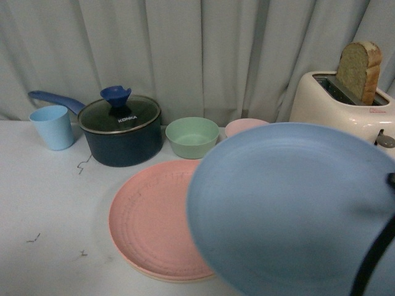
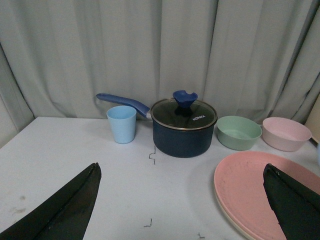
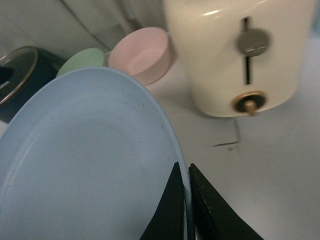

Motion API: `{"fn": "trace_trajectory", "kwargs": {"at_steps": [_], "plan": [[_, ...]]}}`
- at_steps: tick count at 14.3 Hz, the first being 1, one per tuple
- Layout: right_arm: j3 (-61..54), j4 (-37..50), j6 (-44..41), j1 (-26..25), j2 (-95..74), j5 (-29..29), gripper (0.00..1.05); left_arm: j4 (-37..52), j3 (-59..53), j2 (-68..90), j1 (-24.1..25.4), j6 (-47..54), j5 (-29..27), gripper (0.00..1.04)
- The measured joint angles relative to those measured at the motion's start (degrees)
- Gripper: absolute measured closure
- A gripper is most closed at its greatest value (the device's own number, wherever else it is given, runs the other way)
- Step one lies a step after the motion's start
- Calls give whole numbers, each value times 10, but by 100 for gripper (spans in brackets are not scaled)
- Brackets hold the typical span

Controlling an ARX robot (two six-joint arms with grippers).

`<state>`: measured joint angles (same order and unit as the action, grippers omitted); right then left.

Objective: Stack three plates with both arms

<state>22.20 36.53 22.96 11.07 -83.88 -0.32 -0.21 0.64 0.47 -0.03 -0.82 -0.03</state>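
Observation:
The pink plate [image 1: 154,216] lies on the white table, stacked on the cream plate, whose rim [image 1: 148,272] shows just beneath it. My right gripper [image 3: 184,169] is shut on the rim of the light blue plate [image 1: 290,209]. It holds this plate tilted in the air, overlapping the pink plate's right side in the front view. The light blue plate fills the lower left of the right wrist view [image 3: 85,160]. My left gripper [image 2: 181,167] is open and empty, raised over the table, with one finger over the pink plate [image 2: 245,190].
A navy pot [image 1: 120,132] with a glass lid, a blue cup [image 1: 52,126], a green bowl [image 1: 192,137] and a small pink bowl [image 1: 245,126] stand along the back. A cream toaster [image 1: 342,105] with bread [image 1: 359,69] is at the back right. A curtain hangs behind.

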Motion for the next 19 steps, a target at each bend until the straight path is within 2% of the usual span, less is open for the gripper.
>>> {"fn": "trace_trajectory", "kwargs": {"at_steps": [2,5,10,13,18,19], "plan": [[81,6,42,61,-91,22,102,0,0,0,0,0,0,7],[173,-40,74,108,-194,63,102,0,0,0,0,0,0,7],[293,-97,89,145,-292,107,102,0,0,0,0,0,0,7],[299,-103,89,166,-308,127,102,0,0,0,0,0,0,7],[296,-83,90,171,-332,138,102,0,0,0,0,0,0,7],[286,-80,90,174,-335,142,87,0,0,0,0,0,0,7]]}}
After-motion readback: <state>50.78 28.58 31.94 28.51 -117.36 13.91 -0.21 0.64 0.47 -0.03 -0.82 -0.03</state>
